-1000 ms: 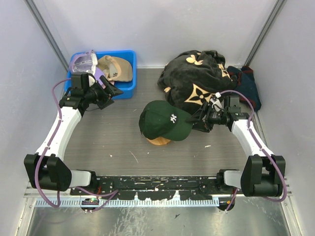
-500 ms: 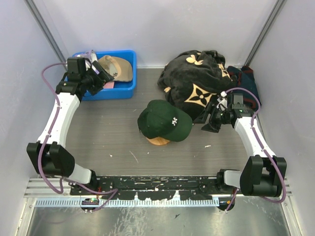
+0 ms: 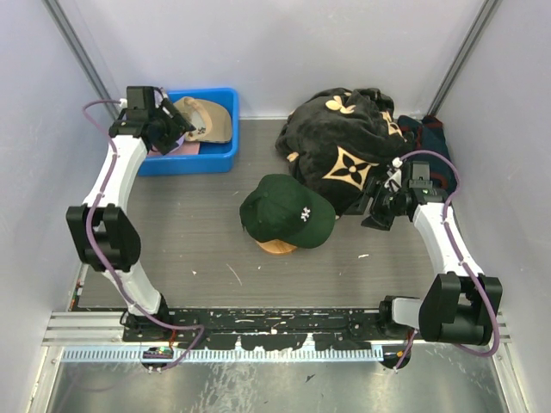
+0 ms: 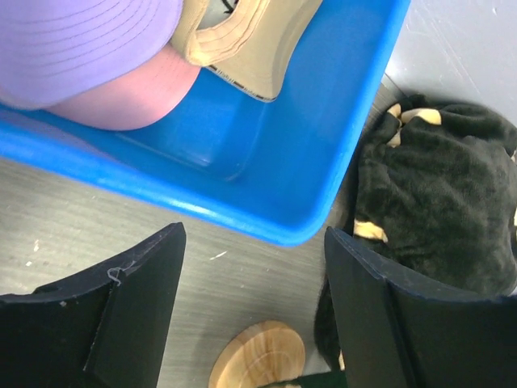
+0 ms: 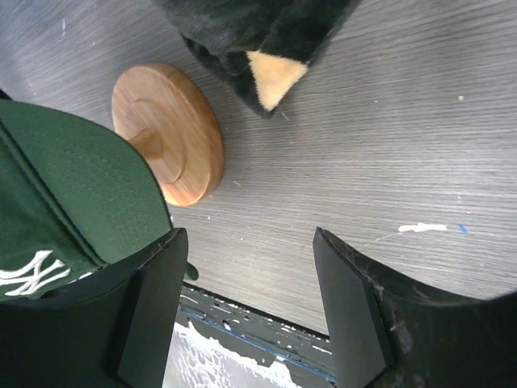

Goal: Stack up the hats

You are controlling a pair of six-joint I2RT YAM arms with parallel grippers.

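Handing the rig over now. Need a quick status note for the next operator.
Left gripper: jaws open, empty, over the near wall of the blue bin.
Right gripper: jaws open, empty, right of the wooden stand.
Done: dark green cap sits on the stand.
To do: lavender cap, pink cap and tan cap lie in the bin; stack them on the green one.

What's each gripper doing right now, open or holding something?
Left gripper: open, holding nothing.
Right gripper: open, holding nothing.
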